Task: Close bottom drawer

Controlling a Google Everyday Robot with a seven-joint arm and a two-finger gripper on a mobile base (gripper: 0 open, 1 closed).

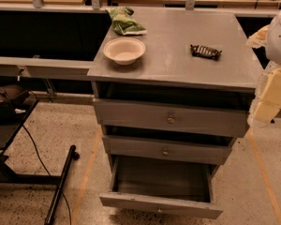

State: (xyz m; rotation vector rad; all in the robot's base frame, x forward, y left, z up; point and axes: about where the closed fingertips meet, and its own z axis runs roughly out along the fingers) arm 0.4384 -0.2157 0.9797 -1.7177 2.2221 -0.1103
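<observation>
Three drawers on the grey cabinet (168,80), all standing out to some degree. We note the bottom drawer (161,205) pulled far out toward the camera, its low front close to the frame's lower edge and its wooden inside exposed. The middle drawer (166,150) and top drawer (171,118) project only a little, each with a small round knob. On the cabinet's surface (178,29): a white bowl (124,50) front-left, a green bag (124,21) just behind it, and a dark packet (205,51) well apart to the right. The gripper (270,97), pale yellow, hangs at the right edge beside the cabinet's top corner, far from the bottom drawer. It is fully parted.
</observation>
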